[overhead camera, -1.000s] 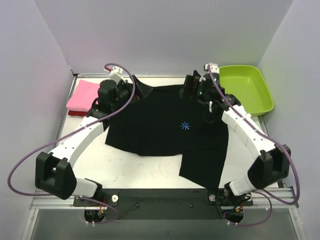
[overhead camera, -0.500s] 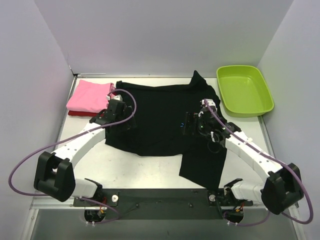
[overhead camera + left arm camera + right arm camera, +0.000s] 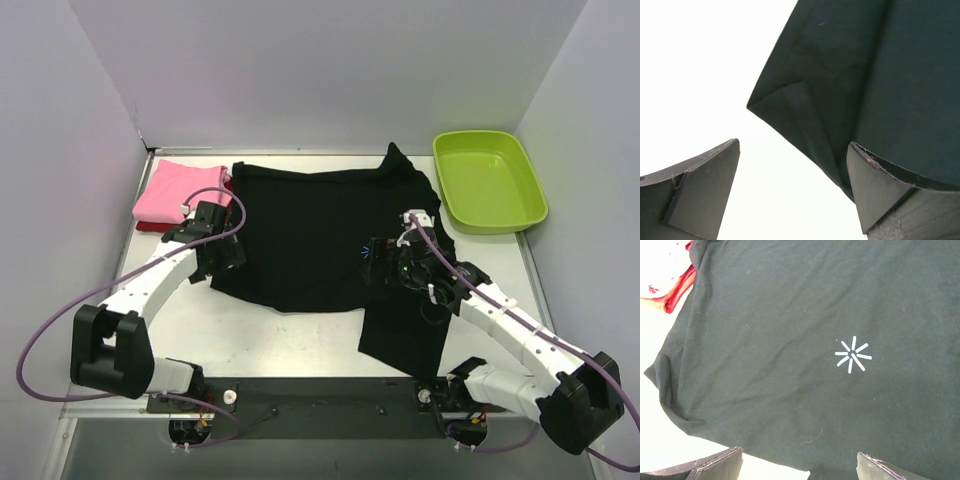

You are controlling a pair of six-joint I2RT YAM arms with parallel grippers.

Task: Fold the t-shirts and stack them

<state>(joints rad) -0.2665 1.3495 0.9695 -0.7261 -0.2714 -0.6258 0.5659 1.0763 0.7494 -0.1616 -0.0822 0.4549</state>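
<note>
The large black t-shirt (image 3: pixel 310 225) lies spread flat across the middle of the table, one sleeve hanging toward the near edge. Its starburst mark (image 3: pixel 852 356) shows in the right wrist view. The pink t-shirt (image 3: pixel 180 190) lies folded at the far left on top of the dark red t-shirt (image 3: pixel 150 227). My left gripper (image 3: pixel 228 258) is open and empty over the black shirt's left edge (image 3: pixel 805 115), its fingers (image 3: pixel 880 195) wide apart. My right gripper (image 3: pixel 372 258) is open and empty just above the chest of the black shirt (image 3: pixel 790 365).
A lime-green plastic tub (image 3: pixel 490 180) stands at the far right, beside the black shirt's far corner. White walls close in the table on the left, back and right. Bare white table (image 3: pixel 260 335) shows near the front left.
Both grippers were at the black shirt's far edge a second ago. They have let go and drawn back toward the near side. The shirt's far edge now lies flat except for a raised fold near its right end.
</note>
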